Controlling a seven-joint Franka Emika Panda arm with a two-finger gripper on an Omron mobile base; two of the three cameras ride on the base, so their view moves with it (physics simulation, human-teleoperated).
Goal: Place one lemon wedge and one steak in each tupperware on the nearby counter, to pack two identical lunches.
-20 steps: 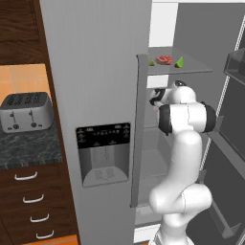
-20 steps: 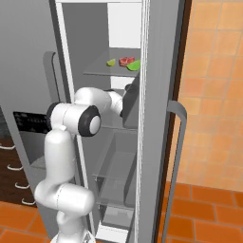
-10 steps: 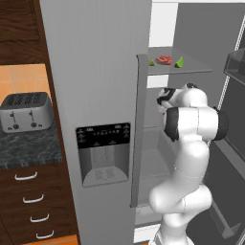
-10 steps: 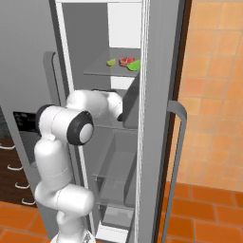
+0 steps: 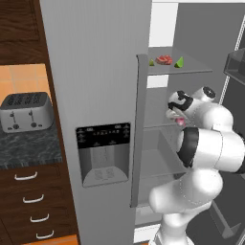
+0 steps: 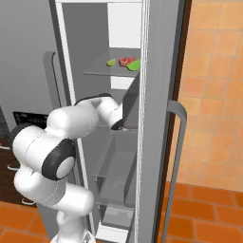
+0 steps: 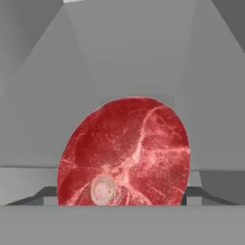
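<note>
1. Currently working inside tall grey open refrigerator (image 5: 95, 72); gripper (image 7: 122, 197) spread wide, dark tips holding round red marbled raw steak (image 7: 124, 153) off the shelf.
2. Best to keep the grip on the steak; soft meat judged likely to slip.
3. Withdraw toward black marbled surface (image 5: 28, 146) at left.
4. Second red steak (image 5: 164, 60) and green wedge (image 5: 179, 62) waiting on upper shelf.
</note>
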